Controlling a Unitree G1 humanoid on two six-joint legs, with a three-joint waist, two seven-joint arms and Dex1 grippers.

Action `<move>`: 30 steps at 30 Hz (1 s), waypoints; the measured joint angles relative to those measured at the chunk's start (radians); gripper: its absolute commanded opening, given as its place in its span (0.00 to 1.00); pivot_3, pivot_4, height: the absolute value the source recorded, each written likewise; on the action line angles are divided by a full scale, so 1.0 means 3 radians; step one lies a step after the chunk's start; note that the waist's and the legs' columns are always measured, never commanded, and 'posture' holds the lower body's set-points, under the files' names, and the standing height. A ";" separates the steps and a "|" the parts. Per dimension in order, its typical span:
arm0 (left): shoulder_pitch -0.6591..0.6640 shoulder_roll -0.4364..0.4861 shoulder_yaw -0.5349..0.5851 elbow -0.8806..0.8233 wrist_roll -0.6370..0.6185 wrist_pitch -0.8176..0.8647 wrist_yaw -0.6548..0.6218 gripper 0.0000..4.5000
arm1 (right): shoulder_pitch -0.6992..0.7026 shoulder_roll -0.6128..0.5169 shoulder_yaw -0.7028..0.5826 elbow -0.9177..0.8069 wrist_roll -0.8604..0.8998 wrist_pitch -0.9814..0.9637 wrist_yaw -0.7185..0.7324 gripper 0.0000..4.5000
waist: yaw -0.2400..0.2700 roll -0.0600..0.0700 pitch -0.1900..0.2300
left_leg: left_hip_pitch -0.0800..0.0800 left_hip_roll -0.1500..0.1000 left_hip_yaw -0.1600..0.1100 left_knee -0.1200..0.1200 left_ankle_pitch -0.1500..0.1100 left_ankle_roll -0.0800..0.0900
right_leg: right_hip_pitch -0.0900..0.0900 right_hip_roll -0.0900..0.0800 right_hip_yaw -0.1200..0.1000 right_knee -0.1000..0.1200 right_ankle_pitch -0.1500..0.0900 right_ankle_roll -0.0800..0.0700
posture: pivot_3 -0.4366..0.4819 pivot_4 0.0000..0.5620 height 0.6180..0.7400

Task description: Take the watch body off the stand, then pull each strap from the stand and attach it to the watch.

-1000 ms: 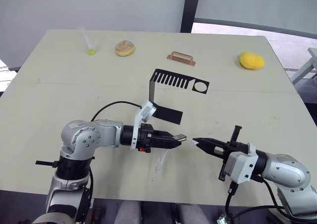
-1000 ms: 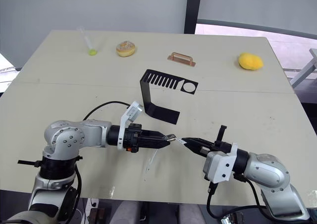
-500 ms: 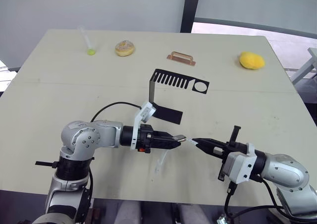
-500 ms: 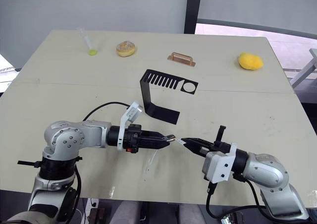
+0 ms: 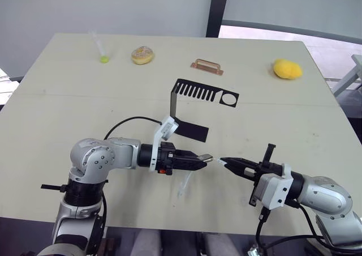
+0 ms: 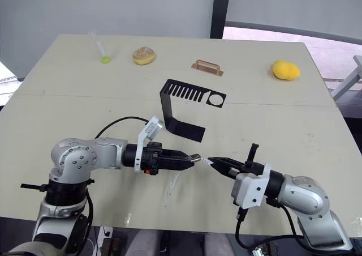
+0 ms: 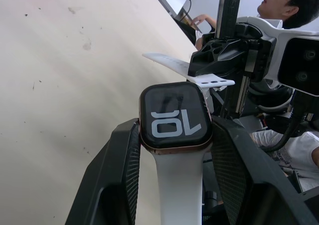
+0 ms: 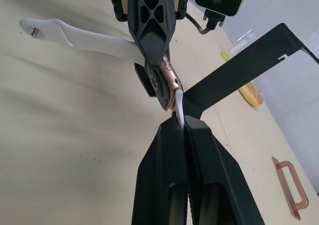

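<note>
My left gripper point(image 5: 203, 158) is shut on the watch body point(image 7: 174, 116), a black case with a copper rim and white digits. One white strap point(image 5: 185, 183) is fixed to the case and hangs toward the table. My right gripper point(image 5: 224, 162) is shut on the other strap point(image 7: 192, 71), the one with holes. This strap's end point(image 8: 178, 110) sits at the free edge of the watch body point(image 8: 168, 80); I cannot tell whether it is seated. Both grippers meet tip to tip above the table's near middle. The black stand point(image 5: 201, 92) stands behind them with nothing on it.
Along the far edge of the table point(image 5: 56, 114) lie a clear tube with a green tip point(image 5: 100, 47), a doughnut point(image 5: 142, 55), a copper handle point(image 5: 207, 65) and a yellow lump point(image 5: 287, 69). A person point(image 7: 294, 6) sits beyond the table.
</note>
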State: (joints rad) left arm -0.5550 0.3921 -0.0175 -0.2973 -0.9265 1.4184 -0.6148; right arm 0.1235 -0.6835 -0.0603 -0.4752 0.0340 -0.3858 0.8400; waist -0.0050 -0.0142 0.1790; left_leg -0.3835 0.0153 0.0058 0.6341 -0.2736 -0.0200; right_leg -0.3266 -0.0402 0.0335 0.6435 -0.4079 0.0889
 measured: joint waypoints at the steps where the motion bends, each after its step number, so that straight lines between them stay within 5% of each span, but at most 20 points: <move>1: 0.0000 -0.0001 -0.0002 -0.0003 -0.0006 0.0000 0.0000 0.35 | -0.0002 0.0000 0.0003 0.0017 -0.0003 -0.0010 0.0000 0.00 | 0.0000 0.0000 0.0000 | 0.0000 0.0000 0.0000 0.0000 0.0000 0.0000 | 0.0000 0.0000 0.0000 0.0000 0.0000 0.0000 | 0.48 0.27 1.00; 30: 0.0000 0.0041 -0.0078 -0.0028 -0.0040 -0.0007 0.0036 0.35 | 0.0050 0.0000 0.0046 0.0188 -0.0028 -0.0253 -0.0058 0.00 | 0.0000 0.0000 0.0000 | 0.0000 0.0000 0.0000 0.0002 0.0000 0.0000 | 0.0000 0.0000 0.0000 0.0001 0.0000 0.0000 | 0.48 0.27 1.00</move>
State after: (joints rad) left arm -0.5550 0.4045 -0.0410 -0.3058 -0.9387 1.4164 -0.6038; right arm 0.1387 -0.6835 -0.0464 -0.4189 0.0257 -0.4618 0.8225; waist -0.0049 -0.0142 0.1790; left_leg -0.3835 0.0153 0.0058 0.6346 -0.2736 -0.0200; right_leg -0.3265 -0.0401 0.0336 0.6436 -0.4079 0.0889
